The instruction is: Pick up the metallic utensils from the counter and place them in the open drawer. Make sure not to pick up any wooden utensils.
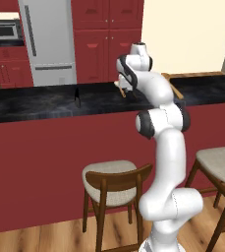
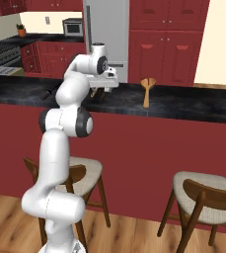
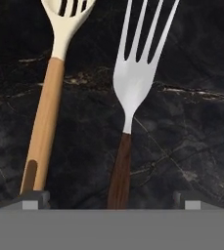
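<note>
The gripper (image 3: 111, 199), its jaws spread wide, straddles the fork (image 3: 131, 93)'s dark wooden handle beside the slotted wooden spoon (image 3: 50, 97); light, stiff, slippery steel, best pinched at that handle.

Glossy black veined stone counter (image 3: 191, 122), matt silver metal fork (image 3: 133, 78) on dark wood handle, pale wooden spoon (image 3: 50, 107).

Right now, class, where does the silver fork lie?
In the hand view, the silver fork lies on the black counter, right of the wooden spoon.

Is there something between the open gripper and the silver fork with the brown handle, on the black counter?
Nothing visible does. The open gripper hangs over the silver fork; the wooden slotted spoon lies beside it, apart, on the black stone counter.
</note>
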